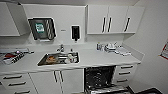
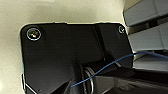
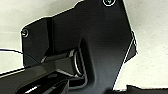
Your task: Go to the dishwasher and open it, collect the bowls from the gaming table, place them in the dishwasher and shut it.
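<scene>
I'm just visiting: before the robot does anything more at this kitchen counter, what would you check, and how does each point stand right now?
1. Dishwasher open: ok, its dark inside shows under the counter.
2. Door fully down: cannot tell, it runs past the picture's lower edge.
3. Space on the racks: cannot tell, too dark.
4. Bowls on board: cannot tell.
5. Sink holds dishes: ok, to the dishwasher's left.
6. Hands open or shut: cannot tell.
</scene>
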